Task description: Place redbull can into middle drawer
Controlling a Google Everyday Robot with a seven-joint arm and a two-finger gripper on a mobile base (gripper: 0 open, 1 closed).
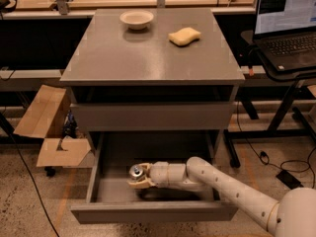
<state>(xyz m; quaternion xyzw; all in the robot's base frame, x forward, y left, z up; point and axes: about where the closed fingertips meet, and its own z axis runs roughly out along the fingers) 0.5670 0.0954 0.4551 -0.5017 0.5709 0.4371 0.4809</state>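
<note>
Cream two-finger end effector (139, 177) is reaching from the right into the pulled-out wide shallow grey middle drawer (153, 212), its fingers opening around the slim silver-and-blue metal redbull can (136, 171) from the side. The can is sitting right between the fingers, left of centre over the drawer floor. Its long axis is looking roughly upright, with the shiny silver top facing up and the body mostly hidden. Cannot tell if the base is touching the floor, but the release is already starting.
</note>
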